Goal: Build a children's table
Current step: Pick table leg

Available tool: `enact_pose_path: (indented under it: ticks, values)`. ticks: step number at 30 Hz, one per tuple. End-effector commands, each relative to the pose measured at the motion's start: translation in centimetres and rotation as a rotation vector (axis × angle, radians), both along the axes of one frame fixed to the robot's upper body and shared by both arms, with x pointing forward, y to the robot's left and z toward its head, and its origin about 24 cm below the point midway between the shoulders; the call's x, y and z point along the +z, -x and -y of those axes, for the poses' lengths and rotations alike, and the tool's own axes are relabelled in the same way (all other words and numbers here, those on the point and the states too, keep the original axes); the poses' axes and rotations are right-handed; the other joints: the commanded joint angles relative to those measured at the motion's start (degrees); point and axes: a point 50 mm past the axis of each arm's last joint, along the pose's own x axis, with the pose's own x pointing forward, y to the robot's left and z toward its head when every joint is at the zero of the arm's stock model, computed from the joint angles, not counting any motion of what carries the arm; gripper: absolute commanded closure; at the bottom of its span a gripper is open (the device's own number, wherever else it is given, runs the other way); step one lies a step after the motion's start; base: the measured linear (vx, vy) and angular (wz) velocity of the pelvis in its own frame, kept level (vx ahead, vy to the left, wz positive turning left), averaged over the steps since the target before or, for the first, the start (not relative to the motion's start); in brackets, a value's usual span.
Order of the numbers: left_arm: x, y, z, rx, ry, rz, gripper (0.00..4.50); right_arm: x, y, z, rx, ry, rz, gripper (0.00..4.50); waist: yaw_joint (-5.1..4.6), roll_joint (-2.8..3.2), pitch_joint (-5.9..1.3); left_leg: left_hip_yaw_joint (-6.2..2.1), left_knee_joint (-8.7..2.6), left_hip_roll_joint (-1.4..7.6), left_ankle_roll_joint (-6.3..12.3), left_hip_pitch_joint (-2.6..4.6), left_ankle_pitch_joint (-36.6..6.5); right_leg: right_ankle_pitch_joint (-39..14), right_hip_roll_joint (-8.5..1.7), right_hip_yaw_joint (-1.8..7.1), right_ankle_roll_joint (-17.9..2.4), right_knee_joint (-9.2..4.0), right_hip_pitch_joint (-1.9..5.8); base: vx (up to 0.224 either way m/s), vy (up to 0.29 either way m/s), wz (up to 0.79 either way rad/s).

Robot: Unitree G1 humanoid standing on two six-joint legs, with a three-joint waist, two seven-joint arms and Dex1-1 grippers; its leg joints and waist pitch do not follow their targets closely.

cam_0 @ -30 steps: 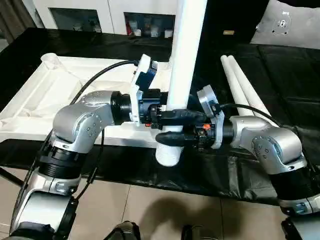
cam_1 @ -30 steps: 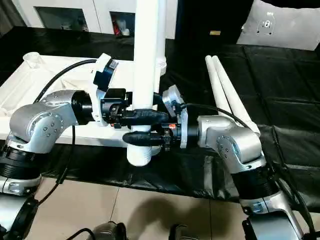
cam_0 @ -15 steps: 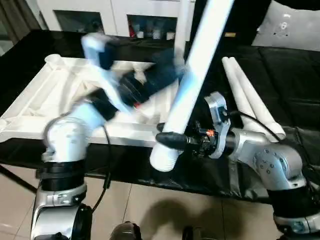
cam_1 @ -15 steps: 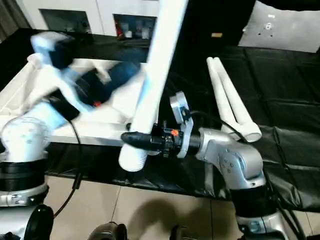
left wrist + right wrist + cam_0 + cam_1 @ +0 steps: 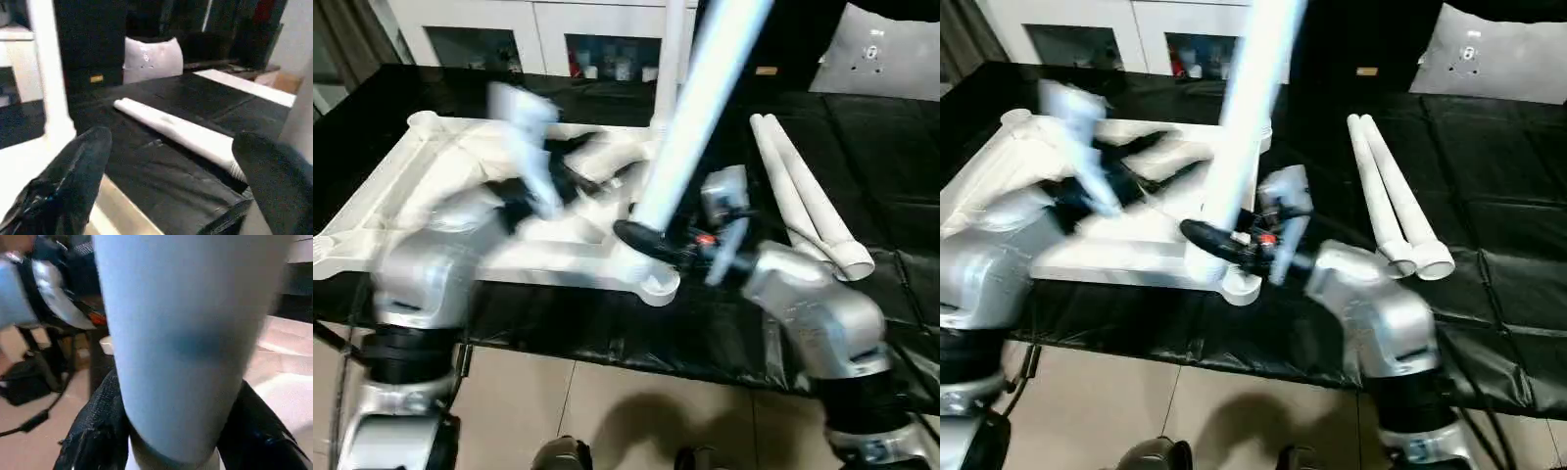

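**Left end effector gone, leg on one grip**

Since a second ago the left end effector (image 5: 161, 181) has let go and spread wide. Now the right end effector (image 5: 651, 240) alone pinches the long white plastic tube leg (image 5: 700, 108), tilted above the corner socket (image 5: 658, 286) of the upturned white ribbed tabletop (image 5: 401, 186) on the black table (image 5: 881, 137). The leg may swing or miss the socket.

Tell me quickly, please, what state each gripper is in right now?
Left gripper: open, holding nothing.
Right gripper: closed on a white table leg, held tilted over the tabletop's near corner.
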Motion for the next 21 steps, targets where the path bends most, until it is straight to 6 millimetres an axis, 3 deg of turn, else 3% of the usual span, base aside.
enact_pose_path:
  ticks: [1,4,5,8,9,10,13,17,18,21]
  values:
    - [0.8,1.0,2.0,-0.096,-0.034,0.043,0.0,-0.2,-0.1,-0.3,-0.04,0.029,0.028,2.59,-0.24,0.18,-5.15,-1.01,-3.91,2.27,0.45,0.8,-8.12,-13.57,-4.17,2.81,-9.78,-3.93,3.23,0.0,0.0,0.0]
    - [1.1,1.3,2.4,-0.121,-0.025,0.049,0.0,-0.3,-0.3,-0.3,-0.076,0.043,0.036,2.59,-0.41,0.17,-5.08,-0.99,-3.92,2.09,0.34,0.78,-8.95,-15.61,-4.07,2.71,-9.11,-4.18,3.28,0.0,0.0,0.0]
    - [1.1,1.4,2.6,-0.124,-0.024,0.053,0.0,-0.4,-0.4,-0.2,-0.098,0.05,0.04,2.59,-0.42,0.55,-4.99,-1.08,-3.94,2.12,0.21,0.81,-9.2,-15.89,-4.05,2.7,-9.01,-4.15,3.18,0.0,0.0,0.0]
    - [1.0,1.0,2.3,-0.078,-0.032,0.059,0.0,-0.6,-0.7,0.1,-0.169,0.052,0.048,2.59,-0.57,0.42,-5.06,-1.08,-3.99,2.15,0.04,0.93,-9.89,-16.05,-3.93,2.67,-8.88,-4.34,3.11,0.0,0.0,0.0]
    - [0.2,0.0,0.7,0.036,-0.063,0.052,0.0,-0.5,-1.3,1.0,-0.291,0.014,0.044,2.59,-0.64,0.61,-4.87,-1.13,-4.11,2.18,-0.05,0.92,-10.07,-15.92,-3.89,2.68,-8.84,-4.38,2.9,0.0,0.0,0.0]
    - [0.2,0.0,0.7,0.036,-0.063,0.052,0.0,-0.5,-1.3,1.0,-0.291,0.014,0.044,2.59,-0.77,0.55,-4.77,-1.08,-4.15,2.11,-0.09,0.92,-10.6,-16.59,-3.81,2.7,-8.67,-4.6,2.8,0.0,0.0,0.0]
    - [-1.8,-1.2,-2.6,0.182,-0.157,0.039,0.0,-0.4,-1.8,3.1,-0.49,-0.005,0.071,2.59,-0.87,0.54,-4.93,-1.16,-4.22,1.97,-0.61,0.99,-10.72,-16.23,-3.81,2.68,-7.83,-4.51,2.83,0.0,0.0,0.0]
    - [-4.2,-0.8,-4.1,0.13,-0.263,0.012,0.0,-0.8,-1.6,4.4,-0.598,0.001,0.056,2.59,-1.64,0.47,-5.01,-1.19,-4.42,1.91,-0.85,1.06,-9.82,-13.27,-3.73,2.77,-7.75,-4.07,3.0,0.0,0.0,0.0]
    - [-5.9,-0.3,-4.5,0.031,-0.364,-0.002,0.28,-1.5,-1.3,5.1,-0.644,0.0,-0.014,2.59,-1.79,0.66,-5.05,-1.08,-4.37,1.94,-0.48,1.19,-9.32,-12.06,-3.73,2.81,-8.53,-4.11,2.87,0.0,0.0,0.0]
    - [-7.9,0.5,-4.8,-0.124,-0.487,-0.025,0.4,-2.4,-0.7,5.8,-0.603,0.026,-0.051,2.59,-1.89,0.56,-4.95,-1.07,-4.56,1.98,0.46,1.16,-9.42,-12.19,-3.93,2.97,-8.75,-4.19,3.01,0.0,0.0,0.0]
